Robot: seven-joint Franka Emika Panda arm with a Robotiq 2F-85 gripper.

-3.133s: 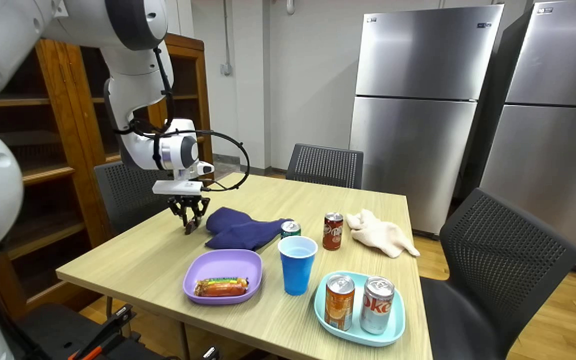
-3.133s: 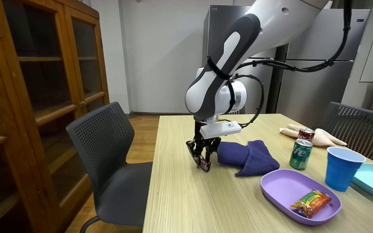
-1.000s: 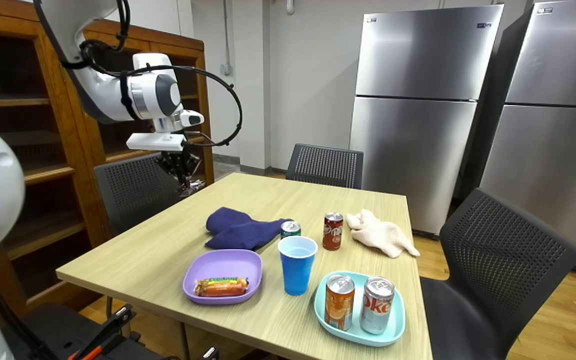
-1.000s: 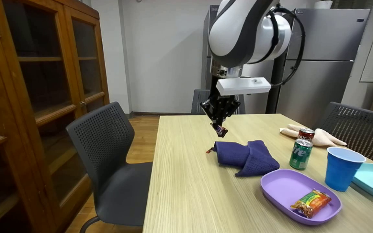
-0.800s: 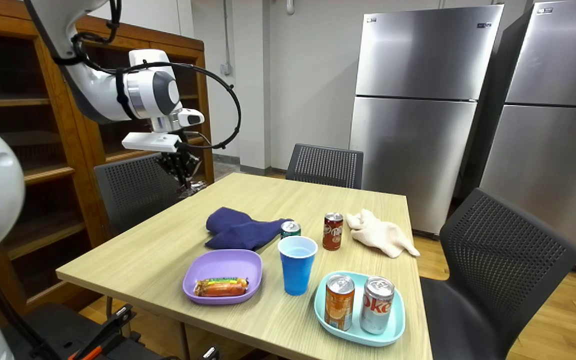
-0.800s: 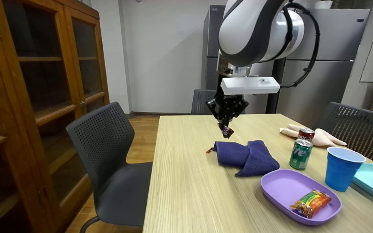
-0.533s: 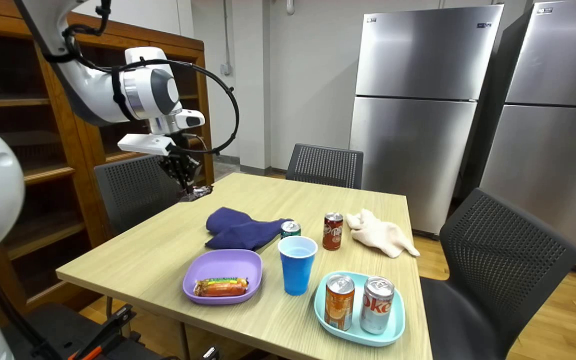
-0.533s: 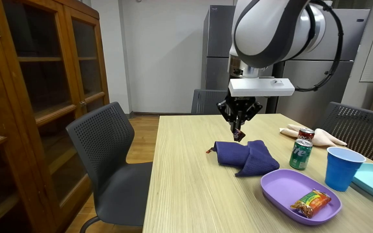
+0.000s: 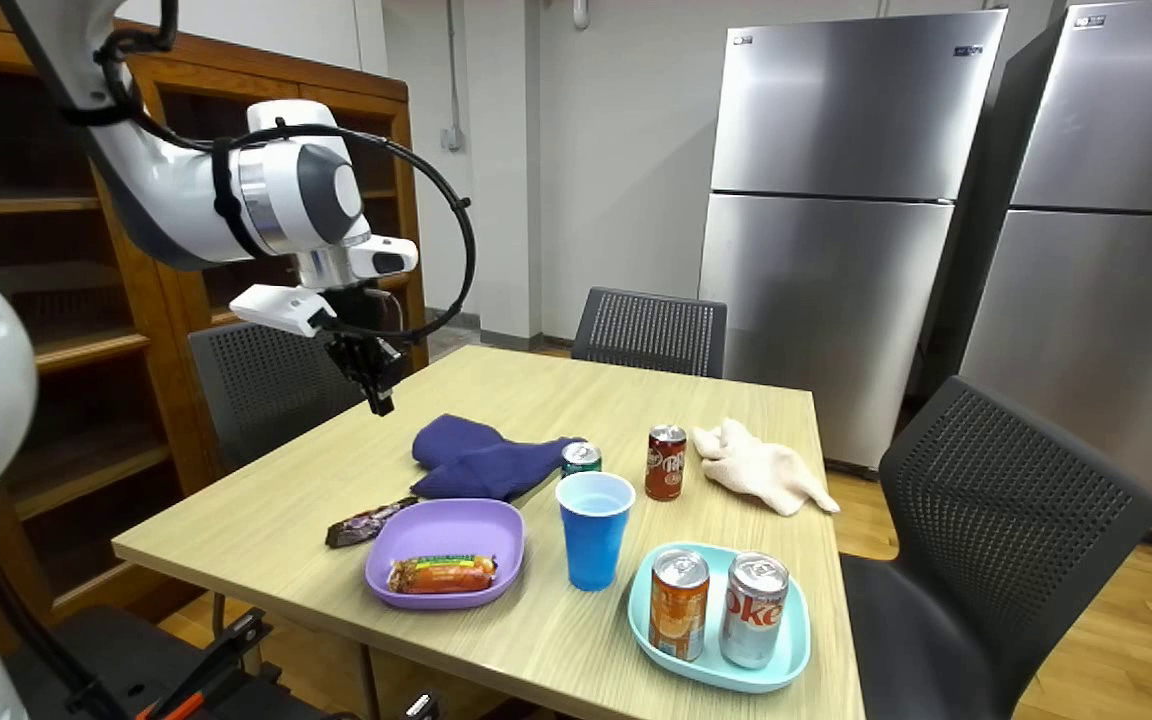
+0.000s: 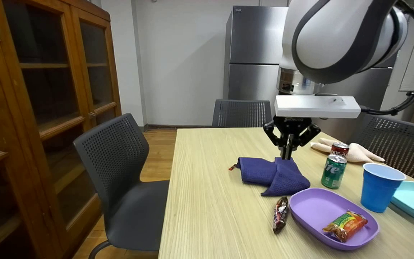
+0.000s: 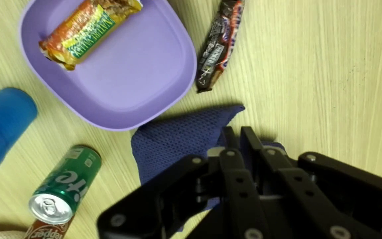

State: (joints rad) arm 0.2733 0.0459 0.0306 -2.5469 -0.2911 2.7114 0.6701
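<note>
glossy, crinkled plastic on the dark snack bar (image 11: 219,46); rough navy cloth (image 11: 174,142); smooth purple plastic dish (image 11: 128,73) (softly matt).

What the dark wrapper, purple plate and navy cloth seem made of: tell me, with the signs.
Dark wrapper: glossy plastic film or foil, I can't tell which; it's creased and throws sharp glints. Purple plate: probably moulded plastic, satin; even colour, soft highlights, smooth rounded rim. Navy cloth: matte textile, fibre unclear; soft folds and a fine waffle-like texture show.
</note>
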